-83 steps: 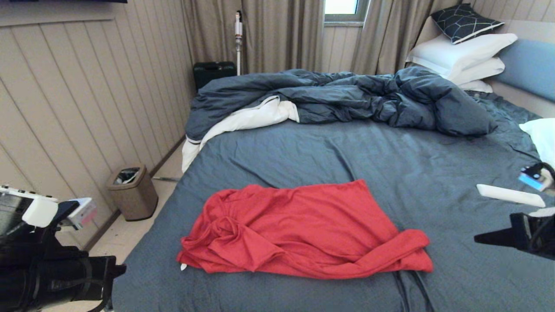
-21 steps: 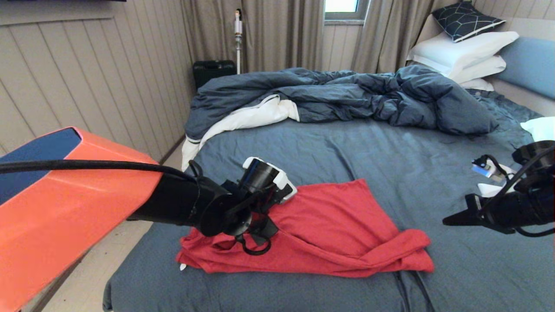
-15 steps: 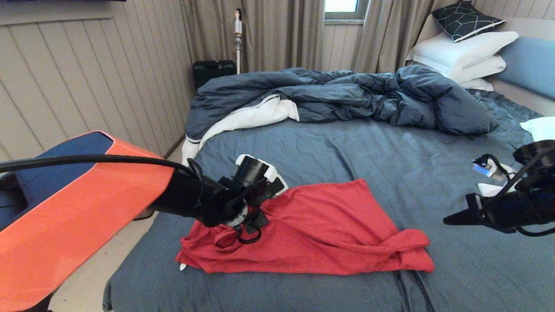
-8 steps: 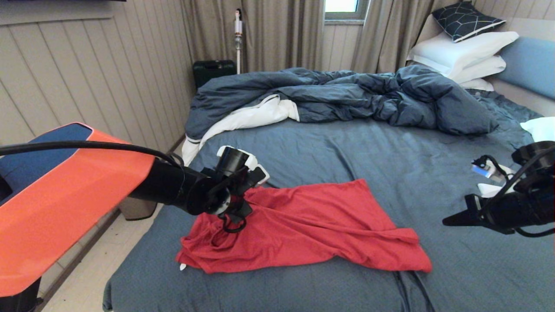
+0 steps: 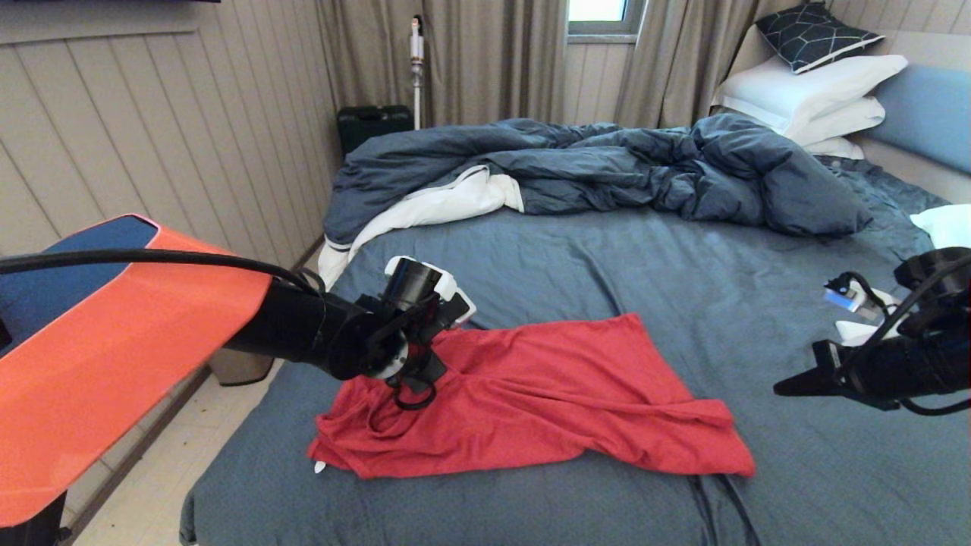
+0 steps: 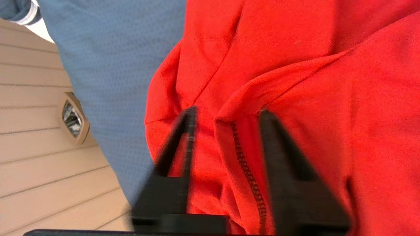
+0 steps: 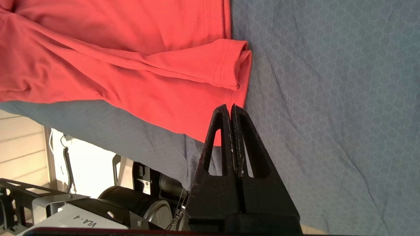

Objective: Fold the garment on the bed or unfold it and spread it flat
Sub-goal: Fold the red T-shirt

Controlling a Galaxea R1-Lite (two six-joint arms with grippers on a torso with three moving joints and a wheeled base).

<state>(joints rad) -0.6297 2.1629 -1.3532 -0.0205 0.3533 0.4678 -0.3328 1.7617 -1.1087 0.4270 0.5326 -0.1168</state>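
We find the garment (image 5: 531, 402), a bright red T-shirt, lying rumpled on the blue-grey sheet of the bed (image 5: 683, 265), toward the near edge and left of centre. Its left end is bunched into folds, while a creased corner trails off to the right. No print is visible on the exposed side. The left gripper (image 6: 226, 121) is positioned over the bunched left end of the garment. In the left wrist view its two black fingers (image 6: 279, 157) stand apart, with a raised fold and a stitched seam (image 6: 246, 170) of the red fabric lying between them; the fingers are not pressed onto that fold. In the head view this gripper's tips are hidden behind its own wrist. The right gripper (image 5: 789, 387) hangs above the bare sheet, well to the right of the garment. In the right wrist view its fingers (image 7: 223, 131) are pressed together with nothing between them, their tips pointing toward a hemmed sleeve (image 7: 229, 65) at the garment's right end. A rumpled dark blue duvet (image 5: 607, 167) lies across the far part of the bed, and stacked white pillows (image 5: 812, 91) rest at the far right.
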